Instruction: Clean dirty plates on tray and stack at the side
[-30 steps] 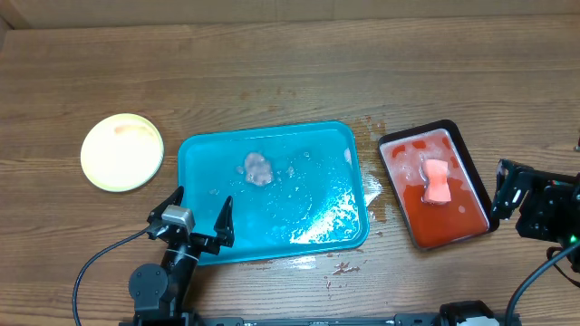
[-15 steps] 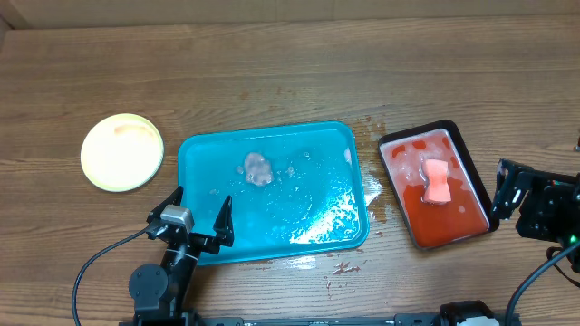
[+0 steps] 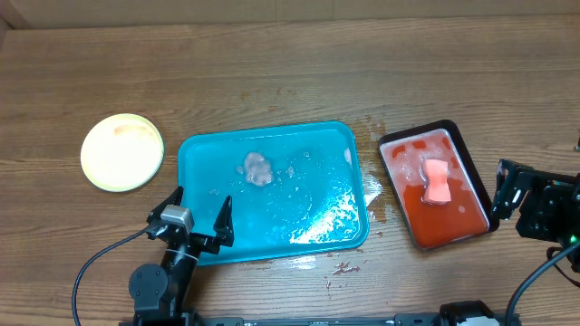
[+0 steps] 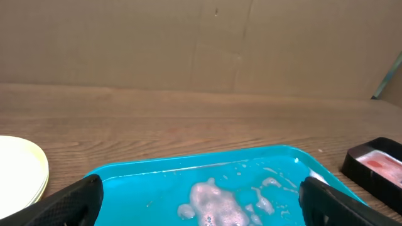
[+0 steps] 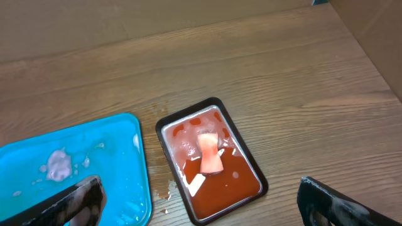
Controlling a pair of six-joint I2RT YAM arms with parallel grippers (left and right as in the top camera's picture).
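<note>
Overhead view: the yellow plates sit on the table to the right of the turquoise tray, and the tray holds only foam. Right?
Not quite. The yellow plates sit on the table to the left of the turquoise tray, as the overhead view shows. The tray holds only foam.

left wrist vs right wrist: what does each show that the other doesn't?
Only left wrist: the yellow plate at its left edge, on the table beside the blue tray.

Only right wrist: the sponge lying in red liquid, and the black tray in full.

Both: the blue tray with foam on it, and the wood table. The left wrist also shows the black tray, but only a corner of it at the right edge.
</note>
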